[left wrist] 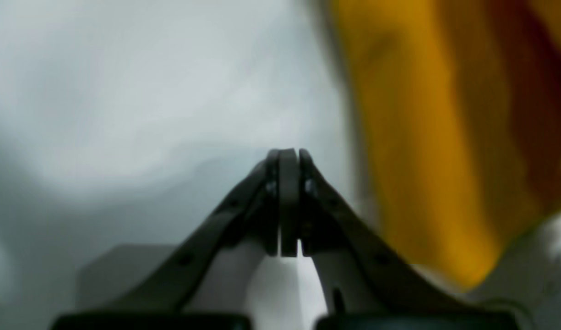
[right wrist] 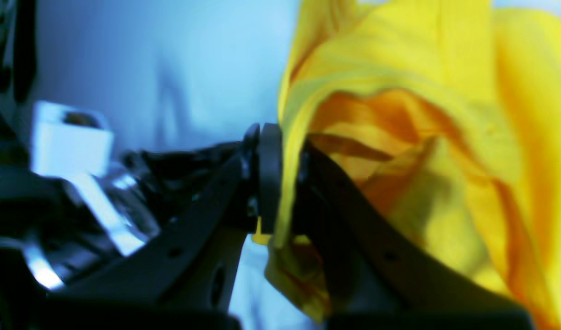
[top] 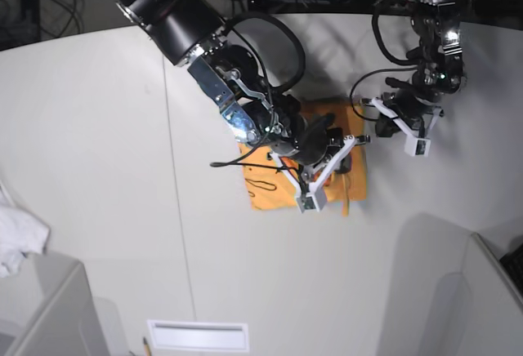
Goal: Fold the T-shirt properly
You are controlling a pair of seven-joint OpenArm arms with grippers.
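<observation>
While the right gripper (right wrist: 285, 183) pinches a bunched fold of the T-shirt (right wrist: 399, 137), most of the yellow cloth billows to that pincer's right and lies on the table (top: 98, 127) under it. The left gripper (left wrist: 289, 201) is closed, empty, cloth just to its right.

Orange T-shirt (top: 270, 193) on white table (top: 98, 144) under right end effector (top: 339, 156); left end effector (top: 391, 115) apart, beside it.
</observation>
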